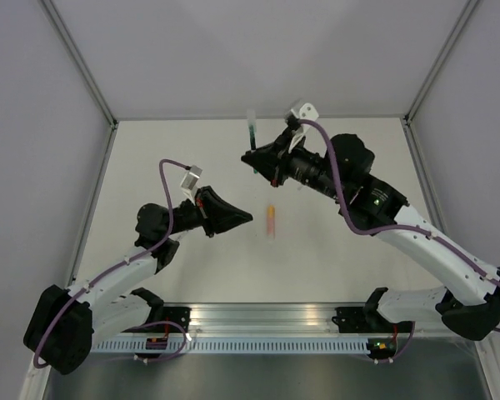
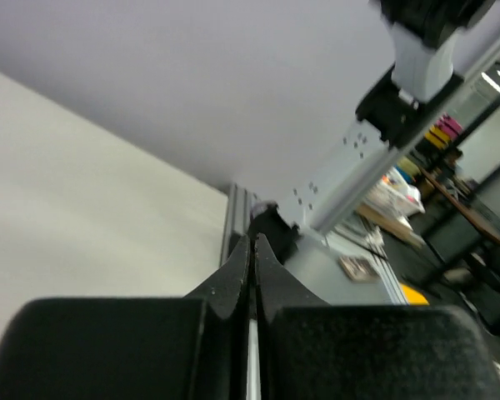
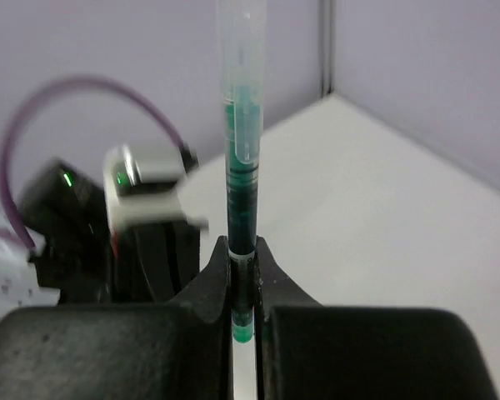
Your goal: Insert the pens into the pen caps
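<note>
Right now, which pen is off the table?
The green pen, clamped in the right claw and sticking out past its tips. The orange pen lies loose on the table, in no claw.

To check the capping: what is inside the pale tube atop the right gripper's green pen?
The upper end of the dark green pen shows through the lower part of the pale translucent tube. Higher up it looks empty; its top is cut off.
</note>
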Controlling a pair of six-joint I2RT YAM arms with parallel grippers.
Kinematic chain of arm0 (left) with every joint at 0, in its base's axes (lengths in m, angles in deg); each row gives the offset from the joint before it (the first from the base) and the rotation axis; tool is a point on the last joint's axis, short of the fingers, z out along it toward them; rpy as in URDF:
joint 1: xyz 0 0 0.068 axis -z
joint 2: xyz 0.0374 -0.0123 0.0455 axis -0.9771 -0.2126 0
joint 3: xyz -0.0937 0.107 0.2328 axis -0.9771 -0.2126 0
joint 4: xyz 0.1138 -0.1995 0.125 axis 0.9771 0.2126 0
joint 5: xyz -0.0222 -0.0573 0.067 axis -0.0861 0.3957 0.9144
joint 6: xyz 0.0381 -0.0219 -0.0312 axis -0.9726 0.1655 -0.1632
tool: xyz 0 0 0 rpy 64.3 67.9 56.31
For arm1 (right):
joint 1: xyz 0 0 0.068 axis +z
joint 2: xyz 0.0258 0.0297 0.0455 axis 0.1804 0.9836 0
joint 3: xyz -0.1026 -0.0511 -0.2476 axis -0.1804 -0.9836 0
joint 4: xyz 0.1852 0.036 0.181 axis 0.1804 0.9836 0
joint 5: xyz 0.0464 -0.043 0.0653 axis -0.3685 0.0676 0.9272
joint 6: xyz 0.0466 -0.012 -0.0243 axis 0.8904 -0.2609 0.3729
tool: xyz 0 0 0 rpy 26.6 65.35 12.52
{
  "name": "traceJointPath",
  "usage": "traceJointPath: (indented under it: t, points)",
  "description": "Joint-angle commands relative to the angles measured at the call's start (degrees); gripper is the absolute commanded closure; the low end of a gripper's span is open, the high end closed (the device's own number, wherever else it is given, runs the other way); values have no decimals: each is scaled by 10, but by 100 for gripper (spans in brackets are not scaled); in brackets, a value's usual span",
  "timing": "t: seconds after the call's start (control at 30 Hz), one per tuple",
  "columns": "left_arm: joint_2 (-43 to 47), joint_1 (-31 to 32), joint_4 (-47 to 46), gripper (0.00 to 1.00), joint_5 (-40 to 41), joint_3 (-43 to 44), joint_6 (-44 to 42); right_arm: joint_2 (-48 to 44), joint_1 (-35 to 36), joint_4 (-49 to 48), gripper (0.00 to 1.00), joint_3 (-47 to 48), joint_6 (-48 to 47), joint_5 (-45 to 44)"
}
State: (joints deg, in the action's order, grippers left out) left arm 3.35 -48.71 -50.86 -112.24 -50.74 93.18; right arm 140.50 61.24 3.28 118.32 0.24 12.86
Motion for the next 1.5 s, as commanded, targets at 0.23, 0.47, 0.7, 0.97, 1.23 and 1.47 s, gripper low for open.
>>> traceJointPath:
  t: [0.23,0.47,0.7,0.97,1.23,1.47]
  points:
    - [-4,9,38,70,-112,40,35,-56,-11,-154,100,-33,8,13]
    - [60,9,125,27,-84,98,-8,-119,-12,-78,100,-119,2,35]
    - [118,9,291,0,-17,160,-67,-188,-11,-117,100,-275,46,87]
    - [70,9,332,2,-4,222,-86,-198,-11,-158,100,-314,78,165]
    - [30,9,327,8,4,231,-97,-168,-11,-184,100,-321,98,199]
    - [18,9,270,21,-16,214,-80,-132,-2,-213,100,-330,119,194]
